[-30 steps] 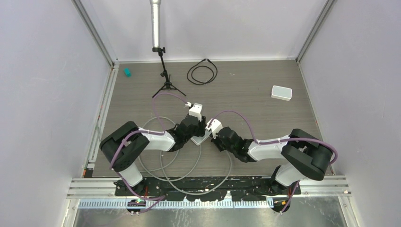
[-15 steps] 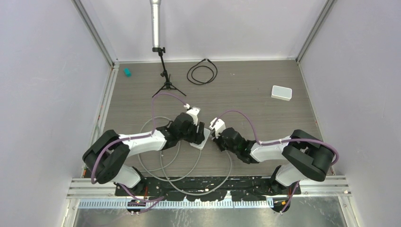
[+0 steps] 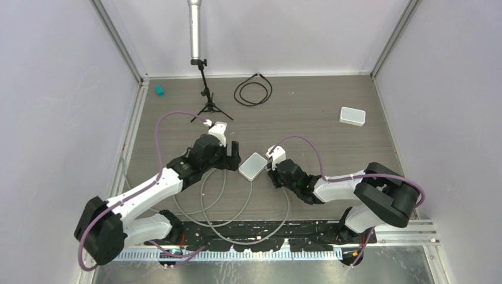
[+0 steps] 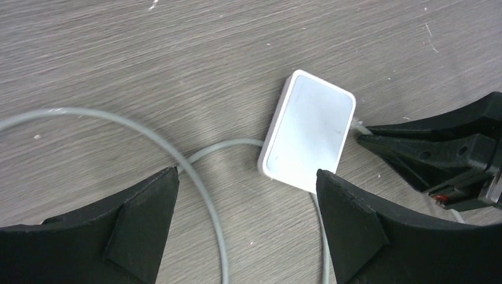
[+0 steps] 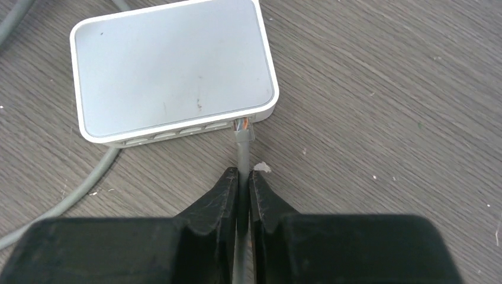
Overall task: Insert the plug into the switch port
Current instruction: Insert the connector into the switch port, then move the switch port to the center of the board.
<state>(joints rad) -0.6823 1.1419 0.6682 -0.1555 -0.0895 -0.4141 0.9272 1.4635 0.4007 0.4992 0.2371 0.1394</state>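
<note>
Now the plug lies straight ahead of the right gripper, its nose entering the near edge of the switch, seemingly only partly in. This gripper is pinched narrow on the grey cable just behind the plug. To finish well, I would push straight forward along the cable, without twisting, because the light switch may slide on the table. The left gripper hangs wide and holds nothing. The switch is just ahead of it, untouched, so it could brace the far side.
</note>
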